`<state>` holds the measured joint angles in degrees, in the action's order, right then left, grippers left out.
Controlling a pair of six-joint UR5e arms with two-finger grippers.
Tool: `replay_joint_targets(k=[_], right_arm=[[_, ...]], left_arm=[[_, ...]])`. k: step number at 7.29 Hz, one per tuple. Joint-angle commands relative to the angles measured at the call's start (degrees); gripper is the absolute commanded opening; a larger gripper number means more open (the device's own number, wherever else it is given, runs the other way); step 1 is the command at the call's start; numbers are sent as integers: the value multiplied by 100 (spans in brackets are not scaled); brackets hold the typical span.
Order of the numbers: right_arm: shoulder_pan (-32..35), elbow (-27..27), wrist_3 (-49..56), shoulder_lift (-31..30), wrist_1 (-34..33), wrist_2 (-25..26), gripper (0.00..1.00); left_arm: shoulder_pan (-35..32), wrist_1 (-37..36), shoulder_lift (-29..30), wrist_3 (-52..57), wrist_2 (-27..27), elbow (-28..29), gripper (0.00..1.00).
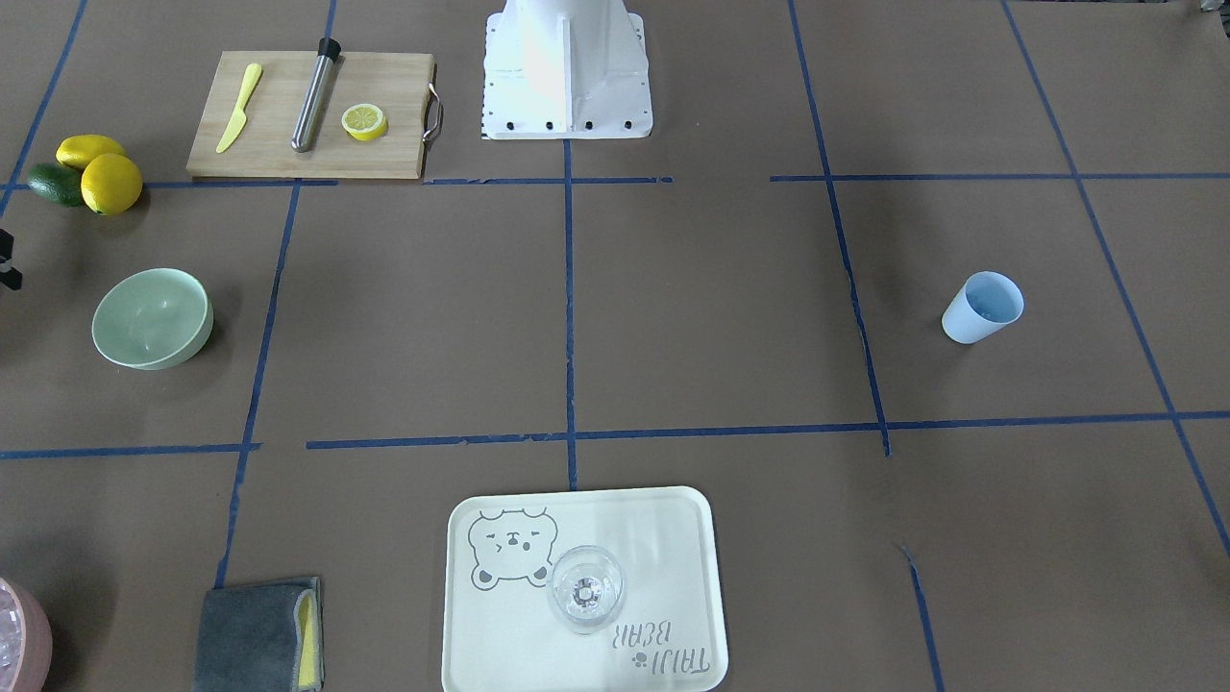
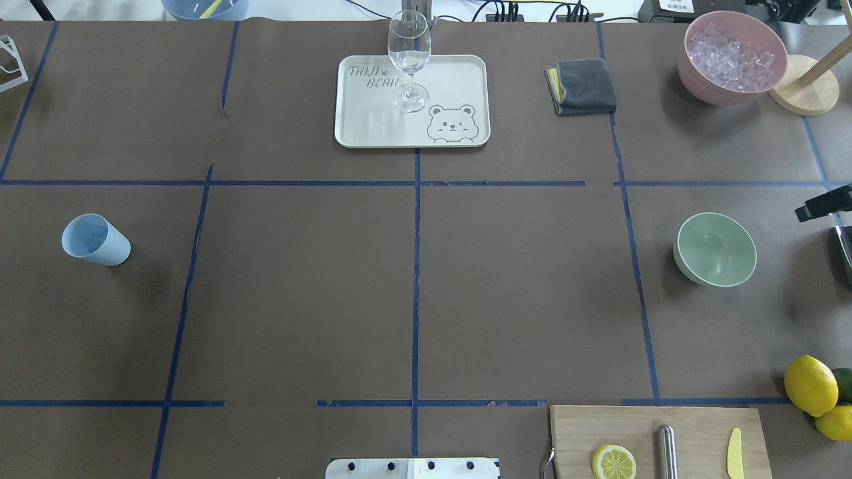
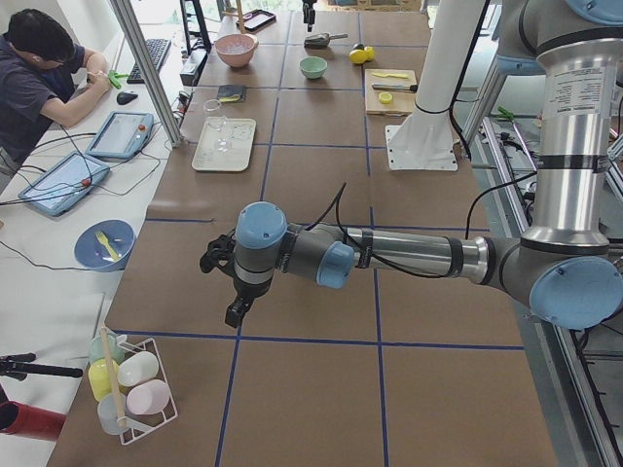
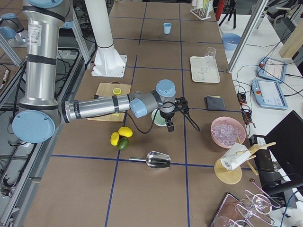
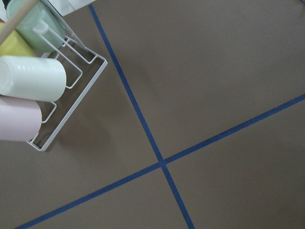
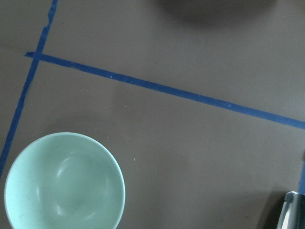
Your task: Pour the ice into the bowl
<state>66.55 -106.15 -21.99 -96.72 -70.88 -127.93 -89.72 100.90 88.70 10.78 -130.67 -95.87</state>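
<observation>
The ice (image 2: 732, 48) is a heap of small clear cubes in the pink container (image 2: 705, 83) at the far right; it also shows in the exterior right view (image 4: 227, 128). The mint-green bowl (image 2: 715, 249) stands empty on the right side, and shows in the front view (image 1: 152, 317) and the right wrist view (image 6: 64, 183). My right gripper (image 4: 167, 121) hovers just beside the bowl with its fingers spread and empty; only a black part of it (image 2: 822, 205) reaches the overhead view. My left gripper (image 3: 226, 287) hangs over the table's left end; it is empty, but I cannot tell whether it is open.
A light blue cup (image 2: 95, 239) stands at the left. A tray (image 2: 459, 80) carries a wine glass (image 2: 409, 53). There is a grey cloth (image 2: 582, 85), a cutting board (image 2: 692, 426) with a lemon half, lemons (image 2: 811, 384), a metal scoop (image 4: 158, 161) and a wire cup rack (image 5: 71, 90).
</observation>
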Motion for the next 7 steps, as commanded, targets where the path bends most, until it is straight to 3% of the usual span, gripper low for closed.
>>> replay_joint_targets(k=[1,3,4,5,6,7], right_arm=[[-1148,181,-1487,4,748,854,99],[-1354,489,-1641,4,1111,901,95],[-1390,672,-1677,30,1146,902,85],[-1390,796,-1695,48,1269,893,47],[-1390,780,-1721,83,1270,875,0],[-1390,745,-1712,144,1270,840,0]], left_arm=[[24,-299,7,3,104,-99,100],[15,-282,7,12,77,-107,100],[15,-273,7,12,60,-107,100],[15,-264,7,21,60,-107,100],[15,-256,7,21,60,-107,100],[15,-256,7,21,68,-107,100]])
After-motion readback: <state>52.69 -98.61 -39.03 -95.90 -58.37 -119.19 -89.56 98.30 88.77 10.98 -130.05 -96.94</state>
